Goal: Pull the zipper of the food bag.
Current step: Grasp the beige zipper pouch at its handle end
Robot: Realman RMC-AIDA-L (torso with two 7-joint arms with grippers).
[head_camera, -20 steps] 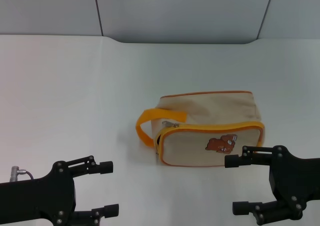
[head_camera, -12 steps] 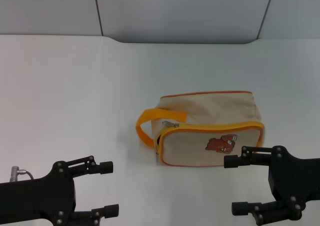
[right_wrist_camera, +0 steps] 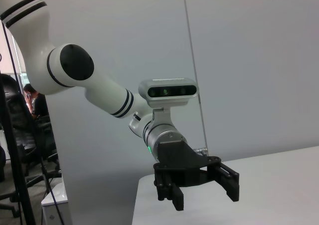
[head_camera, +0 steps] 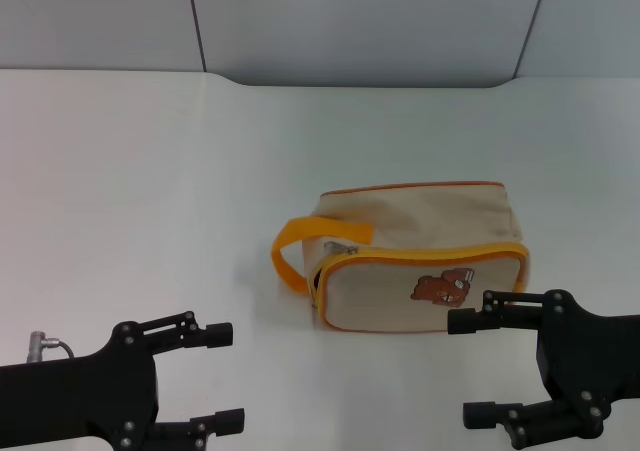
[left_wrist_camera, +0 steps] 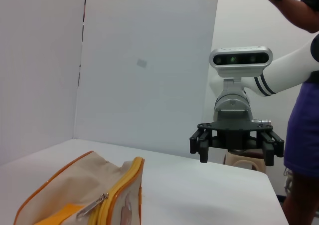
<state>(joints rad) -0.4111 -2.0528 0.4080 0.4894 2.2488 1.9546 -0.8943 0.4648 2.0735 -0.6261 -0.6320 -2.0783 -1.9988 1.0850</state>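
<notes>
Two grippers, left gripper [head_camera: 222, 376], right gripper [head_camera: 468, 367], are held spread near the counter's [head_camera: 130, 191] front edge; the zipper [left_wrist_camera: 92, 205] is shown clearly only by the left wrist view on the food bag [head_camera: 420, 256]

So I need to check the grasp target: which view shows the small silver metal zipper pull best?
The left wrist view: the small silver metal zipper pull is close and distinct. The head view shows it tiny; the right wrist view misses it.
</notes>
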